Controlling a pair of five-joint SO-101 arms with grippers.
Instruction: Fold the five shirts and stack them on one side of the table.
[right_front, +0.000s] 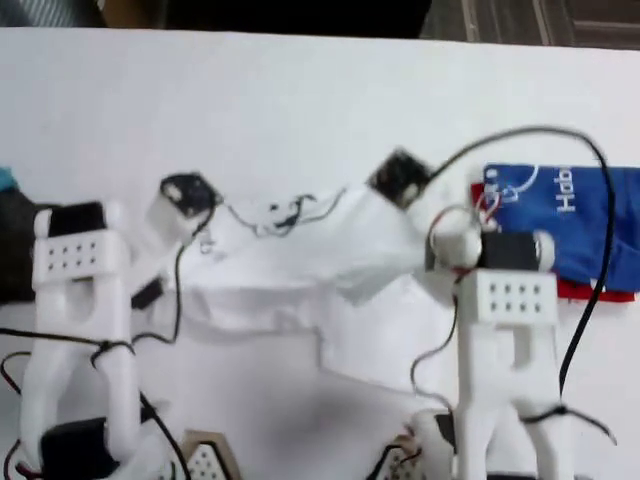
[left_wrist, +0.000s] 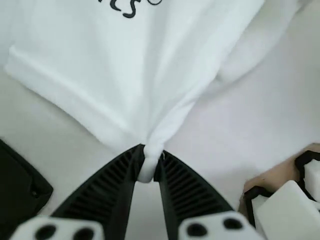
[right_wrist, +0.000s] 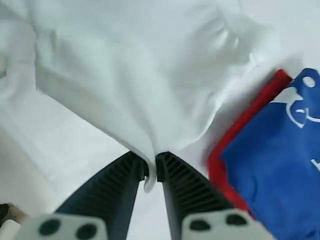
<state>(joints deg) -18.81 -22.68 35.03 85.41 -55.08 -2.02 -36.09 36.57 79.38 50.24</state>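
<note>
A white shirt (right_front: 300, 265) with dark print lies crumpled across the middle of the white table. My left gripper (left_wrist: 149, 167) is shut on a pinched fold of the white shirt (left_wrist: 140, 75) at its left end. My right gripper (right_wrist: 151, 172) is shut on the white shirt (right_wrist: 130, 75) at its right end, close to the stack. At the table's right side sits a folded blue shirt (right_front: 580, 225) on top of a red shirt (right_front: 600, 292); the blue shirt (right_wrist: 280, 165) and the red shirt (right_wrist: 235, 145) lie right beside my right gripper.
A dark garment (right_front: 15, 240) with a bit of teal lies at the left edge; its black corner (left_wrist: 20, 187) is near my left gripper. Both arm bases (right_front: 500, 400) and cables stand along the near edge. The table's far half is bare white.
</note>
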